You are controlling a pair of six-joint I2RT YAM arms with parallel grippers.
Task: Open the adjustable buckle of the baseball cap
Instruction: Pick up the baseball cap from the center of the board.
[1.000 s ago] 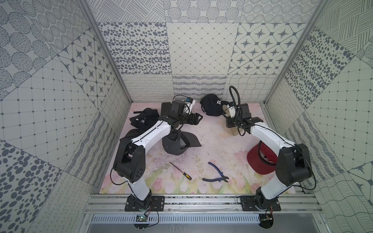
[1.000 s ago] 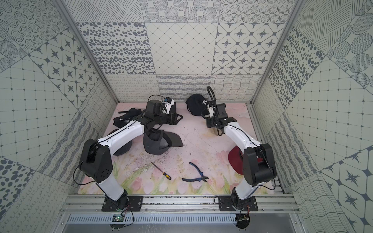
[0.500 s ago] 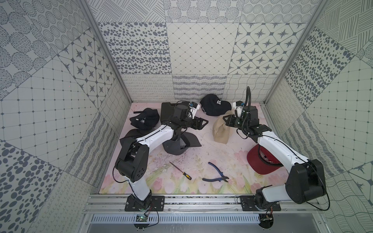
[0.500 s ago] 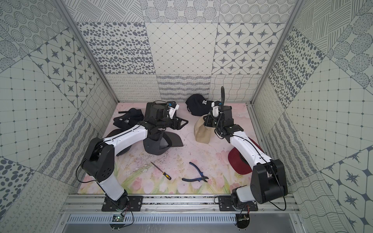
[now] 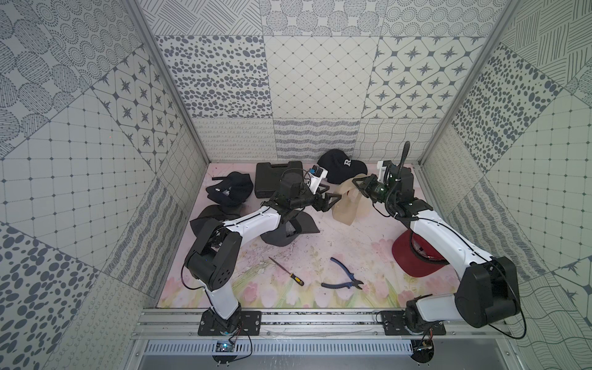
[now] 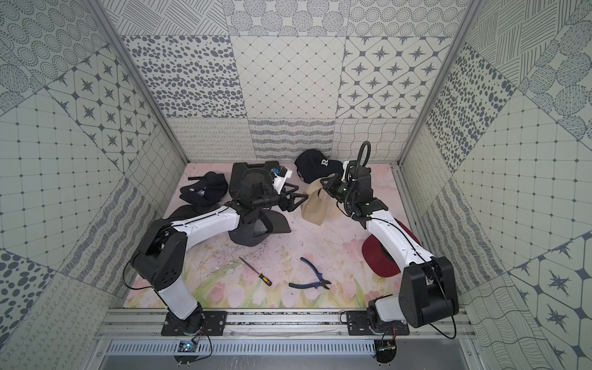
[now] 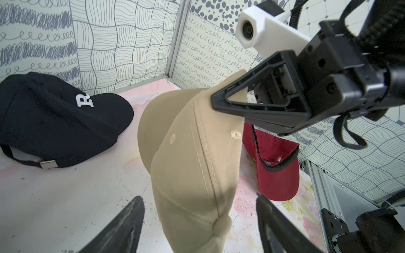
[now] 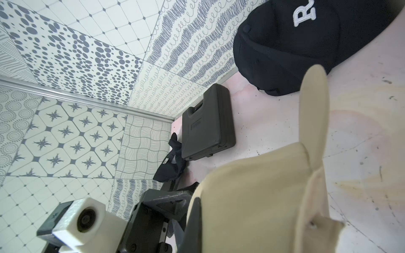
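Beige baseball cap (image 5: 347, 206) hung toward the back of the mat (image 5: 320, 243), between the two grippers. Right gripper (image 5: 356, 183) was clamped tight on the cap's upper fabric edge, clearest in the left wrist view (image 7: 215, 99). Left gripper (image 5: 331, 195) was spread wide and gripped nothing. Its fingers (image 7: 127, 225) flanked the cap's crown with a gap on each side, and their bases were cut off by the frame edge.

Buckle could not be made out in any view; the strap side was hidden behind folded fabric and the grippers. Could not tell if the crown touched the mat, since its lowest part ran out of the left wrist picture.

Red cap (image 5: 416, 259) was partly covered by the right arm (image 5: 448, 237). Dark grey cap (image 5: 282, 235) lay half under the left arm (image 5: 253, 222). Black cap (image 5: 229, 192) lay crumpled near the left wall, shape hard to read. Black R cap (image 5: 341, 165) sat against the back wall, with the black case (image 5: 275, 179) beside it.

Bare mat lay open in front of the beige cap, down to the screwdriver (image 5: 286, 272) and pliers (image 5: 342, 278). Room behind the cap was tight.
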